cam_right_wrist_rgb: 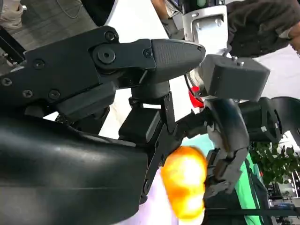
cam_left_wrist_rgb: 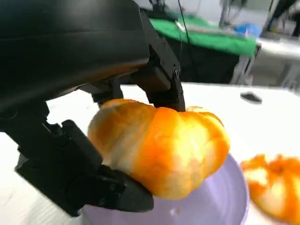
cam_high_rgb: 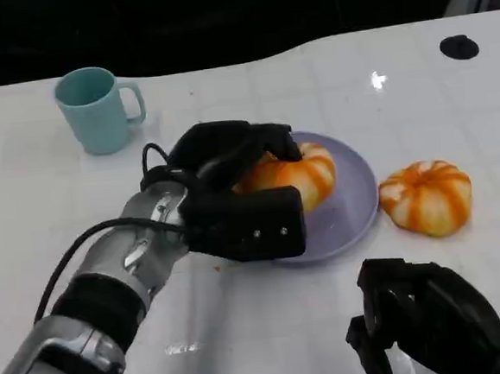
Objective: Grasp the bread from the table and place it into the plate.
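Observation:
My left hand (cam_high_rgb: 233,188) grips an orange-and-white striped bread (cam_high_rgb: 305,176) over the left part of the purple plate (cam_high_rgb: 355,205). In the left wrist view its fingers (cam_left_wrist_rgb: 159,79) lie across the top of the bread (cam_left_wrist_rgb: 164,145) and another presses it from below, just over the plate (cam_left_wrist_rgb: 220,201). Whether the bread touches the plate I cannot tell. A second bread of the same kind (cam_high_rgb: 426,196) lies on the table right of the plate. My right hand (cam_high_rgb: 425,320) hovers at the near right edge, holding nothing, its fingers loosely bent and apart.
A teal mug (cam_high_rgb: 98,108) stands at the far left of the white table. A small black disc (cam_high_rgb: 459,47) lies at the far right. The table's dark back edge runs behind them. In the right wrist view the held bread (cam_right_wrist_rgb: 185,187) shows beyond the fingers.

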`<state>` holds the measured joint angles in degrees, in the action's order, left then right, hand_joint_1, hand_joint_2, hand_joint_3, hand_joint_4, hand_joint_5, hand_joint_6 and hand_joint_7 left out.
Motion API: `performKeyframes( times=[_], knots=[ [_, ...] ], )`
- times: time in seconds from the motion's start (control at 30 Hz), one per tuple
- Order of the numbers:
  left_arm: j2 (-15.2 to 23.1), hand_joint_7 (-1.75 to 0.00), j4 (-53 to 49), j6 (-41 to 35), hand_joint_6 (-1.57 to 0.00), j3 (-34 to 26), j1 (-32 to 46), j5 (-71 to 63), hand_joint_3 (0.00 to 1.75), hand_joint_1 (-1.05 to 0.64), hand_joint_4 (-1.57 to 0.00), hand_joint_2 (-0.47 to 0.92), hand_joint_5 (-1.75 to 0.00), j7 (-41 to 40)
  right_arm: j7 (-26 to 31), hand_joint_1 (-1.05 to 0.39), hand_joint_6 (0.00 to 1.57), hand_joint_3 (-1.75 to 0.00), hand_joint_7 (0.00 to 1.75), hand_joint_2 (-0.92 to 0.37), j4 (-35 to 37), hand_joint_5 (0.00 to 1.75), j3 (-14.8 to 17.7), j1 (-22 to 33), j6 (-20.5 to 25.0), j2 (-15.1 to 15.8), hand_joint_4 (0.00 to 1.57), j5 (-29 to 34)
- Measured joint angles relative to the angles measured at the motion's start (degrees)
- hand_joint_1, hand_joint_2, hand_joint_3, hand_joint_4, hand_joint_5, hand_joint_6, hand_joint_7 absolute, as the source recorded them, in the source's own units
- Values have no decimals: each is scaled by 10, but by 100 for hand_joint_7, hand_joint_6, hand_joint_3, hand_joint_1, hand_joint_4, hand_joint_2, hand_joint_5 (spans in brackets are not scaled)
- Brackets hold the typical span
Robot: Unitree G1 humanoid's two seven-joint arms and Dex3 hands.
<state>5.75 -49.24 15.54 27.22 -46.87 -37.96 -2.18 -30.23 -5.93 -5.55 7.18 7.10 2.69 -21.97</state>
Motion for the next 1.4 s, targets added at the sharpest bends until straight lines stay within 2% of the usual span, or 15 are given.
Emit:
performKeyframes(
  times=[0.13,0.2,0.37,0.6,0.8,0.83,0.93,1.13,1.2,1.27,1.33,1.37,1.4],
  knots=[
    [7,0,5,-10,-18,18,0,-13,46,-78,-7,92,-30,25,1,-93,106,-37,150,-92,-2,162,0,4,-1,0,123,0],
    [14,0,12,-11,-16,25,0,-17,51,-83,-2,92,-31,30,2,-93,106,-37,151,-92,-3,162,0,5,-1,0,123,0],
    [41,-3,55,-12,-20,35,8,-25,53,-83,-1,92,-42,52,4,-92,104,-37,151,-92,-12,163,2,5,1,0,122,-2],
    [76,-7,139,4,-32,18,70,-3,46,-75,-12,92,-50,64,5,-92,104,-37,151,-92,-17,164,3,5,2,0,123,-3],
    [96,-10,224,32,-48,-36,140,72,37,-64,-27,92,-63,75,4,-92,103,-37,151,-92,-22,165,4,7,8,1,121,-4],
    [96,-10,238,39,-50,-48,154,95,36,-63,-28,92,-65,79,4,-92,103,-37,151,-92,-23,165,4,7,9,1,121,-5],
    [93,-11,276,46,-59,-83,200,183,32,-54,-27,92,-93,118,4,-92,104,-37,152,-92,-23,165,5,8,11,1,121,-5],
    [58,-19,359,30,-74,-150,291,380,33,-51,-51,92,-111,201,4,-92,104,-35,150,-92,-22,164,5,7,12,1,121,-6],
    [49,-44,385,18,-71,-162,316,412,37,-52,-57,92,-126,212,4,-92,104,-35,151,-92,-22,164,5,6,13,1,122,-7],
    [41,-83,419,5,-62,-173,347,446,38,-53,-58,92,-144,216,4,-92,104,-35,151,-92,-22,164,5,6,13,2,122,-7],
    [30,-104,458,-23,-56,-182,381,478,40,-55,-57,92,-156,220,4,-92,104,-35,151,-92,-23,164,5,6,13,3,121,-7],
    [27,-124,473,-37,-53,-185,397,488,41,-57,-55,92,-167,220,4,-93,104,-36,151,-92,-23,164,5,6,13,4,121,-7],
    [25,-132,488,-50,-51,-187,411,502,41,-57,-53,92,-171,222,4,-93,104,-36,151,-92,-23,164,5,6,13,5,121,-7]
  ],
)
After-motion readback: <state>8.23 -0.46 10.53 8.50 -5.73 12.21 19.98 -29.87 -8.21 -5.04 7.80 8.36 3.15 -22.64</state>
